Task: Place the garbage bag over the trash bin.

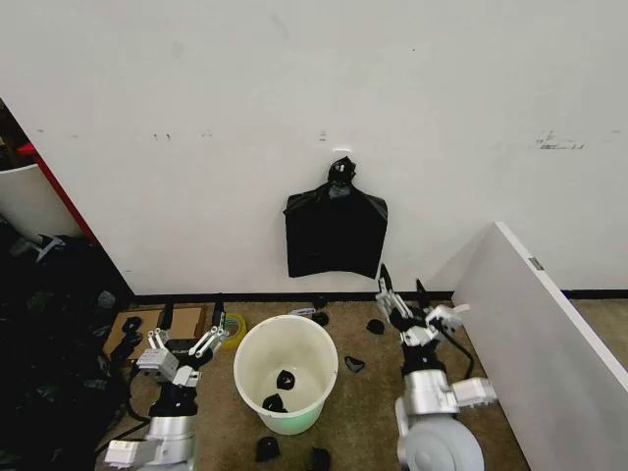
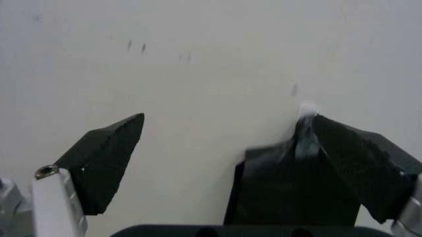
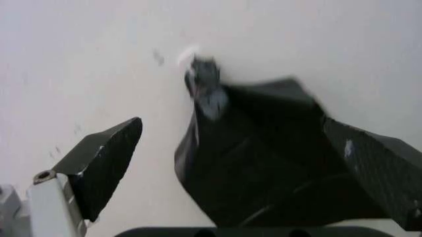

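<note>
A plain white wall (image 1: 196, 118) with faint scuffs and a black baseboard (image 1: 196, 296) rose behind brownish carpet (image 1: 363, 412). A large white slanted panel (image 1: 540, 334) stood at right; dark clutter (image 1: 49, 334) filled the left.

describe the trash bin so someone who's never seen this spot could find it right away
Start at the big white wall and the black bundle hanging on it, then drop straight down to the brown floor. The trash bin stands there between the two end effectors, a round white bucket, pale green at its base. It is the one open container, with small black scraps inside.
</note>
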`<state>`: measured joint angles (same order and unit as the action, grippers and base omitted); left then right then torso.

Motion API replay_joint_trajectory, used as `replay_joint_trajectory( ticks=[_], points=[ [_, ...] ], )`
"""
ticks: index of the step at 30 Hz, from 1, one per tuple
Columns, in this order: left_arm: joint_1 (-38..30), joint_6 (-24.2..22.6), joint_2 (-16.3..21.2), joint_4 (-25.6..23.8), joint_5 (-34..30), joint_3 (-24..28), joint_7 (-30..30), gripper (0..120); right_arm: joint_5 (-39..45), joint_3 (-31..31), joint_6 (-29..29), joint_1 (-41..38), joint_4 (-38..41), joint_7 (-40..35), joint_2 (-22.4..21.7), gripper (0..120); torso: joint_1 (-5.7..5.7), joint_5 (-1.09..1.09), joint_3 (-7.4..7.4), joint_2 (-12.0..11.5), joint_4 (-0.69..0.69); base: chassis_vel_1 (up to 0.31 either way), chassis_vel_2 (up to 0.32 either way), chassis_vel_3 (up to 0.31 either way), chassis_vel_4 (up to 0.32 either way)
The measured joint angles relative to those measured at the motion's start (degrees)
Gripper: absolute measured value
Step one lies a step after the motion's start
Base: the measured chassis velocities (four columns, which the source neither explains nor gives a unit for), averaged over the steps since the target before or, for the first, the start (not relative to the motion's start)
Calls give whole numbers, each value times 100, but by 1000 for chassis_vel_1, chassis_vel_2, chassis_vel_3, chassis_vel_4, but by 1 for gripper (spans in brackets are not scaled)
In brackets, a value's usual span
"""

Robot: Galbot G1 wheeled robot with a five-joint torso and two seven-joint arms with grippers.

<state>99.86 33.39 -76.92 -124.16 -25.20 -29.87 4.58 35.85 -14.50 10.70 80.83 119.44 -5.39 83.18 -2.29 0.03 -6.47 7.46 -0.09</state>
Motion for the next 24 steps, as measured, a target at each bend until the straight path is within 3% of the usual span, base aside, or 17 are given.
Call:
replay_joint_trajectory(
  ticks=[8,14,24],
  points=[
    [185,202,-393,-16,425,-35,48,100,1853,410,-688,-1356,-620,-315,-150,100,0,-3,0,0,1,0,0,0,0],
    [400,248,-591,-118,810,-67,-366,100,3374,389,-1160,-2299,-1164,-449,252,100,0,-2,0,-1,1,0,0,0,0],
    [386,238,-822,-216,994,-92,-685,100,3241,225,-1040,-3279,-2670,-267,780,100,-1,-2,0,-1,1,0,0,0,0]
  ],
)
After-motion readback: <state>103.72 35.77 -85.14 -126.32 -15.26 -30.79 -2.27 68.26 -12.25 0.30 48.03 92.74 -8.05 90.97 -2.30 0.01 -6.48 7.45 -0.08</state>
